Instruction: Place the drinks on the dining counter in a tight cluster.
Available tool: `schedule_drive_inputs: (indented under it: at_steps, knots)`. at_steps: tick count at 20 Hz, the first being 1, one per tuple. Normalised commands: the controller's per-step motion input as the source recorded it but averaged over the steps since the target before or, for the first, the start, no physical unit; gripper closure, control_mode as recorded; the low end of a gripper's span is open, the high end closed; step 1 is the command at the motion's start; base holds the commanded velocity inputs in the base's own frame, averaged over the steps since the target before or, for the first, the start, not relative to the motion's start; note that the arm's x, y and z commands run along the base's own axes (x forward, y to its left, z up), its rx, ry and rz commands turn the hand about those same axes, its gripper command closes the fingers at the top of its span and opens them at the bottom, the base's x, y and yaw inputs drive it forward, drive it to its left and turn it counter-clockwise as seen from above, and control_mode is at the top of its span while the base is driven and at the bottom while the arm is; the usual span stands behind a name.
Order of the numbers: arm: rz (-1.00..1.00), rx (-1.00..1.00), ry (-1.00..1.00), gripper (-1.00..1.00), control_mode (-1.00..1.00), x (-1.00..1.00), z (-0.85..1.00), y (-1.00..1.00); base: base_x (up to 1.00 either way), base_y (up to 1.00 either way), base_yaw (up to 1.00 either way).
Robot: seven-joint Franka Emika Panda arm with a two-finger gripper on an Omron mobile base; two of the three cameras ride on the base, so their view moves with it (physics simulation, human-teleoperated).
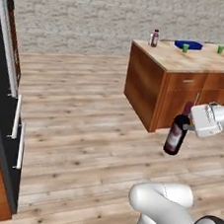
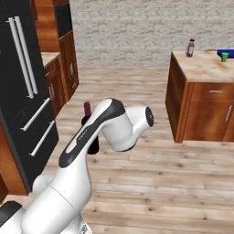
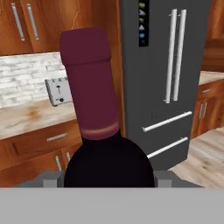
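Gripper [image 1: 188,126] of mine is clenched round the dark glass wine bottle with the red neck [image 1: 176,132], mid-right of frame, above the wooden floor [image 1: 83,120].

Wine bottle [image 1: 174,135]: dark glass, maroon-red neck.
Island worktop [image 1: 205,60]: tan marbled stone, wooden base.
Cups [image 1: 185,48]: small, green.
Fridge [image 3: 166,78]: dark grey, silver handles.

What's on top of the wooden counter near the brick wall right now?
On the counter stand a small maroon bottle, two green cups and a blue tray. Its far right end runs out of frame.
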Motion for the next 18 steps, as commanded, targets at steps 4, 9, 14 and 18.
schedule_drive_inputs:
  at_steps: [4, 9, 14, 18]
  knots:
    - [0.0, 0.0, 0.0, 1.0, 1.0, 0.0, 0.0, 0.0, 1.0, -0.19, 0.08]
    - [0.0, 0.0, 0.0, 1.0, 1.0, 0.0, 0.0, 0.0, 1.0, -0.11, 0.0]
    - [0.0, 0.0, 0.0, 1.0, 1.0, 0.0, 0.0, 0.0, 1.0, -0.04, -0.04]
    - [0.0, 0.0, 0.0, 1.0, 1.0, 0.0, 0.0, 0.0, 1.0, 0.0, -0.19]
